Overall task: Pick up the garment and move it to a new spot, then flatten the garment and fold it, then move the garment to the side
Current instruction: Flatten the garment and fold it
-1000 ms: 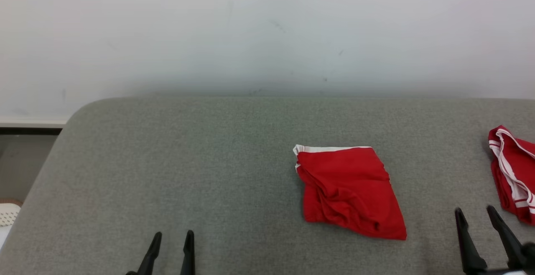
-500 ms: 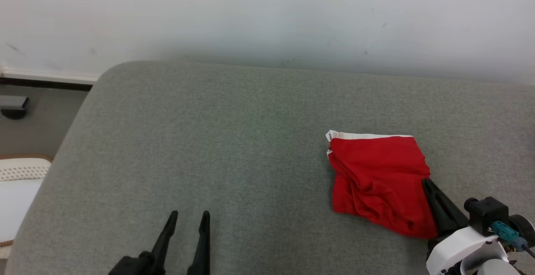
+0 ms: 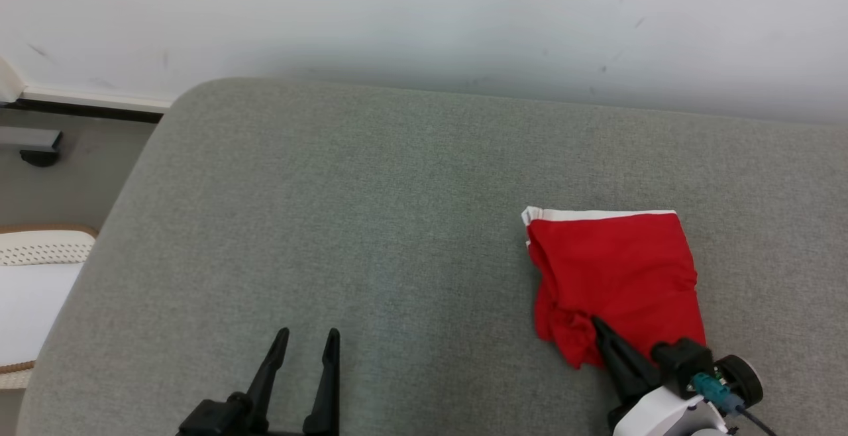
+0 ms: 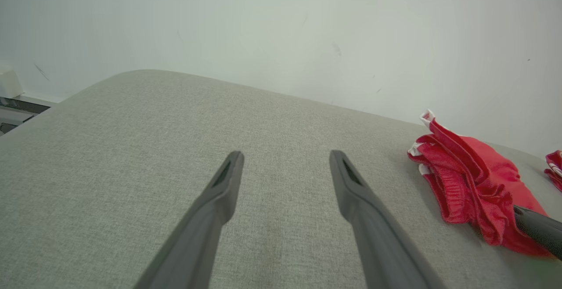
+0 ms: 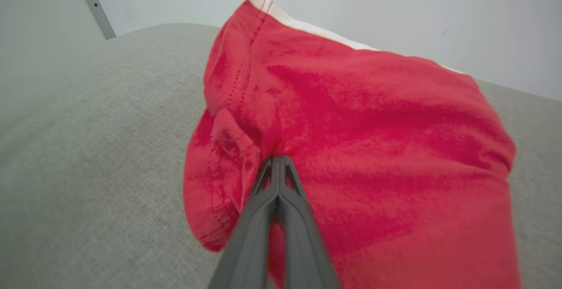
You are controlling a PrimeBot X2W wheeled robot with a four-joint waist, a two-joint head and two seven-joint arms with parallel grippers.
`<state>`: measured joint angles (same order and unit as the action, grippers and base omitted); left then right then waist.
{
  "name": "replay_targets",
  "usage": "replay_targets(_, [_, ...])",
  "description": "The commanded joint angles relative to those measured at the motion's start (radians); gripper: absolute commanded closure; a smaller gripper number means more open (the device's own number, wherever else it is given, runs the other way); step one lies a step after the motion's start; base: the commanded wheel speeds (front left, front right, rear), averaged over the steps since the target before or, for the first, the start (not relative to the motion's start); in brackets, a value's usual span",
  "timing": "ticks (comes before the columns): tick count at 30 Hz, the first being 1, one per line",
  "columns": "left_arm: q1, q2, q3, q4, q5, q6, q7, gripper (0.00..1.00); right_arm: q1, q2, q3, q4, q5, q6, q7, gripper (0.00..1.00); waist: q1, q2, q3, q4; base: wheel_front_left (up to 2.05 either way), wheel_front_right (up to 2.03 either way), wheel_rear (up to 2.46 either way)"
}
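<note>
The garment (image 3: 613, 270) is red with a white band along its far edge, lying folded and rumpled on the grey cushion at the right. My right gripper (image 3: 596, 323) is shut on its near left edge, where the cloth bunches around the fingertips. In the right wrist view the two fingers meet at the tip, pinching a fold of the garment (image 5: 360, 122). My left gripper (image 3: 308, 336) stands open over bare cushion at the lower left, well apart from the cloth. The left wrist view has the garment (image 4: 474, 179) off to the right of its spread fingers (image 4: 224, 183).
The grey cushion (image 3: 331, 224) ends in a rounded corner at the far left, with a white wall behind. Beyond the left edge sit a white woven basket (image 3: 33, 257) and floor. A second red and white cloth (image 4: 554, 166) peeks in at the far right of the left wrist view.
My right gripper has come in from the lower right, reached the garment's near edge and shut on it, bunching the cloth. The camera has shifted. The left gripper stays open.
</note>
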<state>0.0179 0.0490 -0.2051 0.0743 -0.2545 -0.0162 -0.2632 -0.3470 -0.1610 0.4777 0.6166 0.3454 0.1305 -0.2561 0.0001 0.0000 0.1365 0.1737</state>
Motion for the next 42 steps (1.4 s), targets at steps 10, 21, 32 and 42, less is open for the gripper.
replay_targets(10, [-0.003, 0.003, -0.001, 0.006, -0.004, 0.006, -0.001, 0.00, 0.042, 0.033, 0.087, -0.026, -0.026, 0.000, -0.008, 1.00, -0.0001, 0.0000, -0.017, -0.016, 0.00, 0.00, 0.00])
replay_targets(21, [0.015, 0.003, 0.001, 0.014, -0.011, 0.009, -0.001, 0.00, 0.017, 0.061, 0.160, 0.051, -0.005, 0.000, -0.007, 1.00, -0.0001, 0.0000, -0.044, -0.034, 0.00, 0.00, 0.00])
replay_targets(32, [0.077, 0.003, 0.051, 0.017, 0.014, -0.005, -0.001, 0.00, 0.157, -0.001, -0.026, -0.169, -0.033, 0.000, -0.008, 0.15, -0.0001, 0.0000, -0.141, -0.102, 0.00, 0.00, 0.00])
replay_targets(42, [0.118, 0.003, 0.073, 0.026, 0.024, -0.026, -0.001, 0.00, 0.322, -0.024, -0.315, -0.325, -0.091, 0.000, -0.008, 0.00, -0.0001, 0.0000, -0.179, -0.152, 0.00, 0.00, 0.00])
